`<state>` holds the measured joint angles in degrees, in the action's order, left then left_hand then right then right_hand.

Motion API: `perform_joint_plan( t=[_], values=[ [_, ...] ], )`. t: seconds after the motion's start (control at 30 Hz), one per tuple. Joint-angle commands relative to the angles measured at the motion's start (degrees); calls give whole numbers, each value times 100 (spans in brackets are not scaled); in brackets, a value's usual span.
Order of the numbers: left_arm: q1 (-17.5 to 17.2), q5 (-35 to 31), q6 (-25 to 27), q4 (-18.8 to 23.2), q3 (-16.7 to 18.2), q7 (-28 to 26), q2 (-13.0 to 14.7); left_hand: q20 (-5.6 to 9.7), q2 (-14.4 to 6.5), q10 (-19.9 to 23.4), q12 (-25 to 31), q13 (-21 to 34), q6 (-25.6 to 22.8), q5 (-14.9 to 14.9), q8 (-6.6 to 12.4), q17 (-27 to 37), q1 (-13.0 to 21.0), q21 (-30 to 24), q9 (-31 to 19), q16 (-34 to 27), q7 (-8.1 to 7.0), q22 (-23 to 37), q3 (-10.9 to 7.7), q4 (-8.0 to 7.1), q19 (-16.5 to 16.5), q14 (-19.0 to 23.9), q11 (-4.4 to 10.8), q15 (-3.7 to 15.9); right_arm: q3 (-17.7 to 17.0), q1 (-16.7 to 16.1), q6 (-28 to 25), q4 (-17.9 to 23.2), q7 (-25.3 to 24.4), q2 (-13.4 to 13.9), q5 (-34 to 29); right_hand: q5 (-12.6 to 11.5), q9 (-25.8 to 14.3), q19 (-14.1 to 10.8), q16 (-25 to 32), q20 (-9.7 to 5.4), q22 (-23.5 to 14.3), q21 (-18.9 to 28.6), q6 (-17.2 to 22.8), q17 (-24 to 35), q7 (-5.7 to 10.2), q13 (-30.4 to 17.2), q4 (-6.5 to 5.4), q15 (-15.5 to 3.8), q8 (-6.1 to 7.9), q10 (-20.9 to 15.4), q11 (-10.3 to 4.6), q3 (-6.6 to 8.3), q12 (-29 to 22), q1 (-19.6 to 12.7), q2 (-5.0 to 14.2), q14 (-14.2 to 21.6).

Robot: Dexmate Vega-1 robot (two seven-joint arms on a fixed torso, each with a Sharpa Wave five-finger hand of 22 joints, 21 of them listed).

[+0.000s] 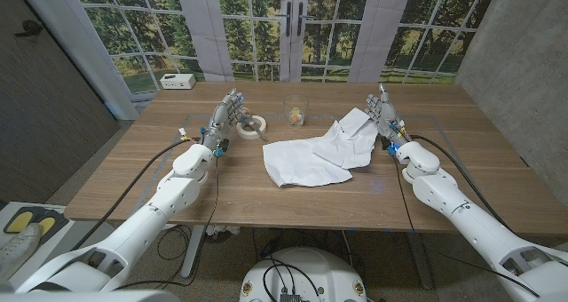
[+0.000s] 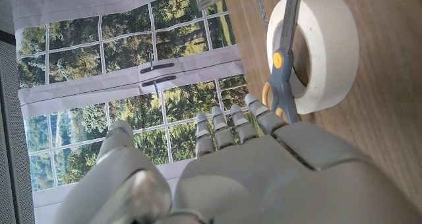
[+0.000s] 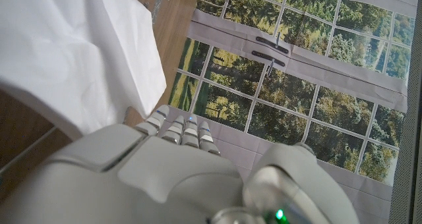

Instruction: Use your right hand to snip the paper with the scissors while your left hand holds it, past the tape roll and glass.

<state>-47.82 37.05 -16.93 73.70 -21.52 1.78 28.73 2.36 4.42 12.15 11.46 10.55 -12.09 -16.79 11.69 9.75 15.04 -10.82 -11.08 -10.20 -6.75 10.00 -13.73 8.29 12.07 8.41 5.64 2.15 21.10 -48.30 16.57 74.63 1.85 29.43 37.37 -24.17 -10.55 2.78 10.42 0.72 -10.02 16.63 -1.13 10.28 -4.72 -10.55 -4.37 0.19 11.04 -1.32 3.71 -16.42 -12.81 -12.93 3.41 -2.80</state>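
A crumpled white paper (image 1: 315, 151) lies at the table's middle, and its sheet (image 3: 79, 53) spreads just beside my right hand. A white tape roll (image 1: 256, 124) sits left of it, with a small glass (image 1: 296, 113) behind and between the two. Grey scissors (image 2: 285, 59) with orange trim lie across the tape roll (image 2: 326, 46). My left hand (image 1: 226, 115) is held level beside the roll, fingers stretched forward, holding nothing. My right hand (image 1: 383, 114) is held level at the paper's right edge, also holding nothing.
The wooden table (image 1: 160, 173) has bare stretches at its front and along both sides. A small white box (image 1: 178, 81) sits on the table at the far left corner. Windows and a door stand behind the table.
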Motion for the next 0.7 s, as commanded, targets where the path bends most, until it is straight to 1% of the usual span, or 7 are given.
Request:
perform_joint_plan(
  t=[0.03,0.13,0.17,0.27,0.47,0.6,0.7],
  values=[
    [39,-52,-95,-67,-34,64,-30,220,-8,45,36,31,-58,-37,47,25,67,-33,-12,-39,14,7,-41,3,38,52,13,419,-15,-52,-62,79,0,44,34,-25,-13,48,46,3,-20,13,1,9,-42,-21,0,-16,24,1,35,-37,-26,-38,-3,-32],
    [20,-36,-119,-57,-12,60,-25,220,-7,42,34,31,-53,-39,44,25,73,-33,-12,-38,11,7,-42,5,38,49,7,427,-15,-59,-73,85,-15,29,48,-24,-12,47,45,3,-20,5,1,9,-42,-21,2,-14,23,-9,40,-37,-28,-38,-2,-31],
    [5,-44,-129,-35,-5,47,-13,220,-7,43,34,31,-51,-40,43,25,75,-32,-12,-37,10,7,-43,6,37,49,9,427,-13,-60,-79,89,-17,31,46,-24,-12,45,44,3,-20,0,-1,9,-44,-21,2,-17,22,4,17,-37,-22,-38,-2,-30],
    [-23,-155,-184,17,-8,-2,55,214,-6,45,34,31,-52,-42,42,25,81,-33,-12,-38,10,7,-44,7,38,51,7,425,7,-52,-74,83,-5,44,11,-24,-12,41,43,2,-21,-6,-1,9,-46,-20,4,-11,21,-8,42,-37,-25,-39,-2,-31],
    [-82,-379,-409,101,22,-110,160,227,-3,121,61,32,-81,-49,49,25,98,-38,-12,-41,11,7,-47,12,53,59,19,435,-3,-87,-192,225,-128,79,4,-25,-12,41,41,8,-21,-21,1,8,-42,-20,9,-14,22,-8,36,-33,-21,-47,5,-29],
    [-54,-643,-509,90,-17,-203,247,262,4,209,90,32,-126,-61,62,24,126,-48,-13,-51,3,6,-53,22,86,93,61,482,10,-82,-232,251,-151,109,-32,-25,-12,39,40,9,-21,-30,2,8,-41,-20,11,-12,21,-11,32,-32,-21,-48,7,-28],
    [-66,-663,-502,104,-17,-224,262,284,16,320,123,33,-144,-81,64,22,168,-48,-14,-59,-15,4,-61,37,101,125,128,518,1,-91,-266,270,-161,125,-18,-25,-12,44,40,17,-21,-38,5,8,-41,-20,13,-11,22,-14,35,-31,-21,-50,8,-27]
  ],
)
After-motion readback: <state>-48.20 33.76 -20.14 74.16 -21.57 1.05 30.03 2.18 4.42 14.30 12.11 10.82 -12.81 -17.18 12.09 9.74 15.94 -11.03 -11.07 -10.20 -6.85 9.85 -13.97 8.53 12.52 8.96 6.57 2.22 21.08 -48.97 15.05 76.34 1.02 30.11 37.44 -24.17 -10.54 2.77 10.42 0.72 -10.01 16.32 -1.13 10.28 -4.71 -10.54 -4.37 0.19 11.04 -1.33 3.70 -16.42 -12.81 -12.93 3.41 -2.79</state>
